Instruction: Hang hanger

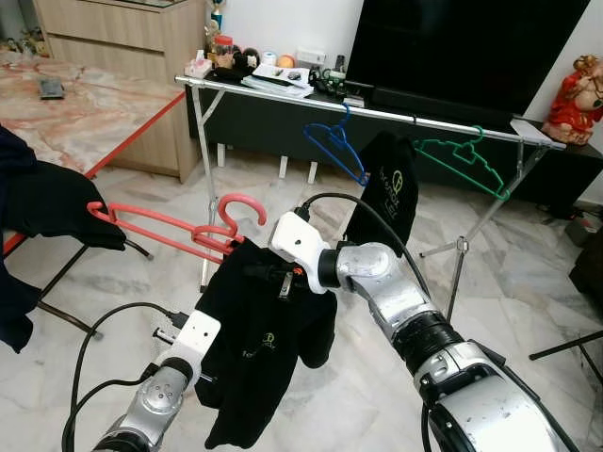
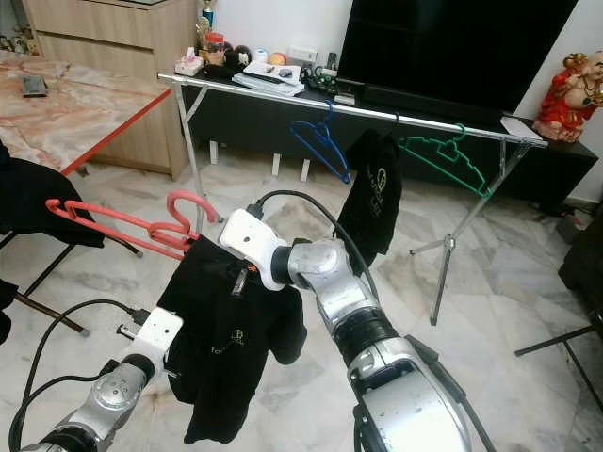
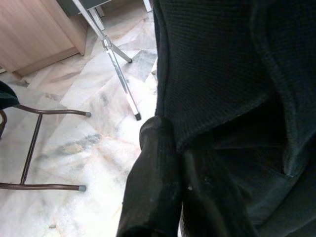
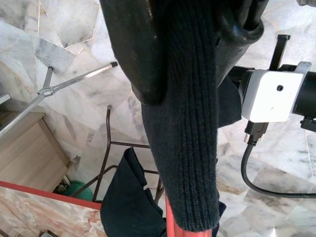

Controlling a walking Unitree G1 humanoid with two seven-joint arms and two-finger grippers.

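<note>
Marble floor (image 1: 528, 282) runs under a metal clothes rail (image 1: 396, 115) that stands across the room in front of a dark cabinet with a television (image 1: 471, 47), with a wooden cupboard (image 1: 122, 38) off to one side. On the rail hang a blue hanger (image 1: 337, 146), a green hanger (image 1: 464, 158) and a black shirt (image 1: 388, 193) between them. Well short of the rail, the right gripper (image 4: 183, 54) has its two black fingers (image 4: 133, 54) clamped on the knit collar of a black polo shirt (image 1: 264, 348), the ribbed cloth squeezed between the pads and running out past the fingertips; just beyond the tips the red hanger (image 1: 179, 226) shows from under the cloth, and in the eye views its hook curls up beside the right wrist while its red arm reaches away towards a dark garment (image 1: 47, 202) draped on a chair frame (image 1: 57, 282). So the red hanger is carried with the shirt, apart from the rail and not hooked on it. The left gripper (image 3: 163, 187) sits lower, at the shirt's side; one black finger (image 3: 153, 182) lies against the outside of the fabric and the edge of the cloth drops in beside it, with the other finger hidden by folds, so I cannot tell whether it is pinching the cloth or merely resting against it.
</note>
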